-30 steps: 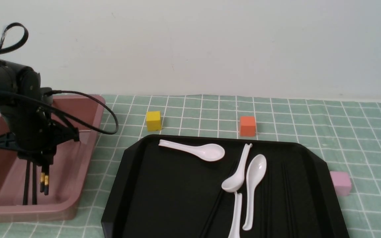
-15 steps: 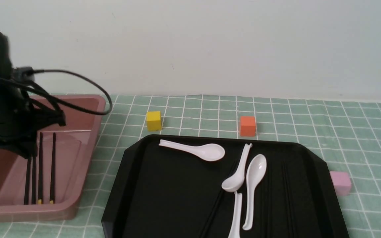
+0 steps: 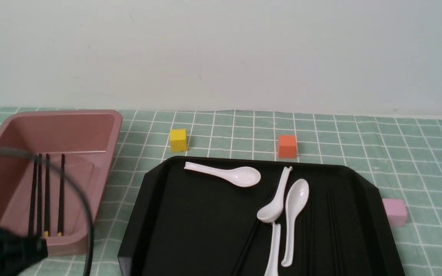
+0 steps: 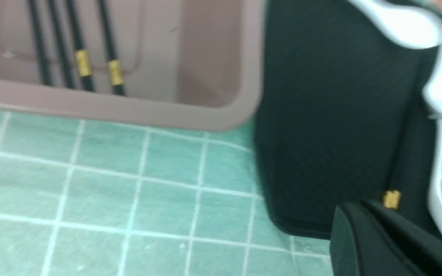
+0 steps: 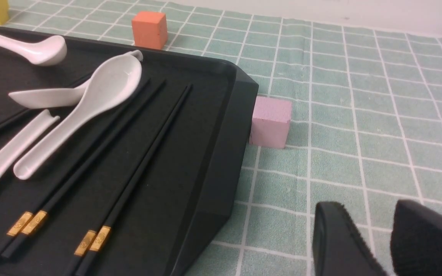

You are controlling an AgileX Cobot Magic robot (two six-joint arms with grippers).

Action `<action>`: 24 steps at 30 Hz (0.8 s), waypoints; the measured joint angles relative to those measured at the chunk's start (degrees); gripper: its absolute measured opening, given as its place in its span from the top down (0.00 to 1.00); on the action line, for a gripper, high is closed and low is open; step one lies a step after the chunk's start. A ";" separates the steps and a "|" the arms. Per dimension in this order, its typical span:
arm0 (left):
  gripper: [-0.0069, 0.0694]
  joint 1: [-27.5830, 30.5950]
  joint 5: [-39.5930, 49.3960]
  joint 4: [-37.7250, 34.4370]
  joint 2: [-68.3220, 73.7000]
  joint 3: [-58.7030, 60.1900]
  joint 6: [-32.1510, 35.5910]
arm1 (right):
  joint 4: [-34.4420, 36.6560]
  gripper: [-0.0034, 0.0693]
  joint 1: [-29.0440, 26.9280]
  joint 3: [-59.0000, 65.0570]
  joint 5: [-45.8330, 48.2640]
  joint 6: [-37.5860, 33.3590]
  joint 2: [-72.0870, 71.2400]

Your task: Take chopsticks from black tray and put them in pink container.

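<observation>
Several black sticks lie loose in the pink container (image 3: 102, 126); two of them are chopsticks (image 3: 60, 191) with yellow bands (image 4: 83, 63) near the front wall. More yellow-banded chopsticks (image 5: 148, 142) lie on the black tray (image 3: 159, 214) beside white spoons (image 3: 240, 177). My left gripper (image 4: 359, 205) hangs on the near side of the pink container, its jaws pressed together with nothing between them. In the front view the left arm (image 3: 2, 249) is a dark blur in front of the container. My right gripper (image 5: 376, 209) is open and empty over the cloth, right of the tray.
A yellow cube (image 3: 178, 140) and an orange cube (image 3: 287, 146) stand behind the tray. A small pale pink cube (image 3: 395, 212) touches its right edge. A green checked cloth (image 3: 416, 153) covers the table. A loose cable (image 3: 86, 214) arcs over the container's front right corner.
The left gripper held the chopsticks down inside the pink container, let them go, then drew back toward the near left corner. The chopsticks now lie flat in the container.
</observation>
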 joint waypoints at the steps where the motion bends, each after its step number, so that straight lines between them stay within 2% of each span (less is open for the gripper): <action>1: 0.93 0.00 -1.41 -1.67 -3.18 2.62 1.55 | 0.00 0.62 0.00 0.00 0.00 0.00 0.00; 9: 0.93 0.00 -11.74 -5.54 -24.57 13.87 5.28 | 0.01 0.62 0.00 0.00 0.00 0.00 0.00; 13: 0.93 0.00 -12.34 -5.67 -31.58 15.24 5.47 | 0.01 0.62 0.00 0.00 0.00 0.00 0.00; 24: 0.93 0.00 -12.66 -2.00 -34.42 17.74 5.68 | 0.01 0.62 0.00 0.00 0.00 0.00 0.00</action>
